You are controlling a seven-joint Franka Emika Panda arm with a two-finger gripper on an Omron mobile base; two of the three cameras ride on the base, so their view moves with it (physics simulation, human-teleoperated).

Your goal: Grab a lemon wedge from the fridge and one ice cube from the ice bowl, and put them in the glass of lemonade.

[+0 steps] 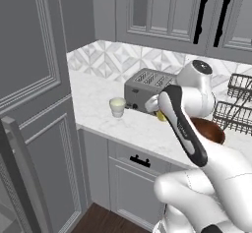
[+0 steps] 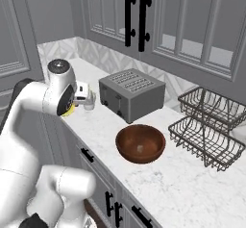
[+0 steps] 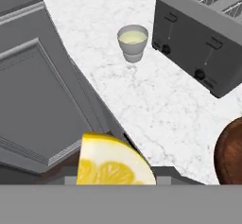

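The lemon wedge (image 3: 112, 160) sits right at the gripper (image 3: 116, 183), large and close at the bottom of the hand view, its cut face and rind showing while its lower edge is hidden behind the grey gripper body across the bottom of that view; the fingertips themselves cannot be made out there, so the jaws appear to be pinching the wedge, stopped part-way around it, though the contact itself is hidden. In the left base view only a sliver of yellow (image 1: 161, 115) peeks out behind the forearm, and in the right base view a sliver of it (image 2: 70, 109) shows under the wrist. Ahead of the jaws and well apart from them stands the glass of lemonade (image 3: 133, 42) upright on the white marble counter (image 3: 156, 105), pale liquid visible inside. To one side of the glass, farther out from the jaws, is the grey toaster (image 3: 203, 34). The ice bowl (image 3: 230, 154) lies off to the side of the jaws, only its dark reddish-brown rim entering the hand view; the right base view shows the bowl whole (image 2: 141, 143), its contents hard to make out.
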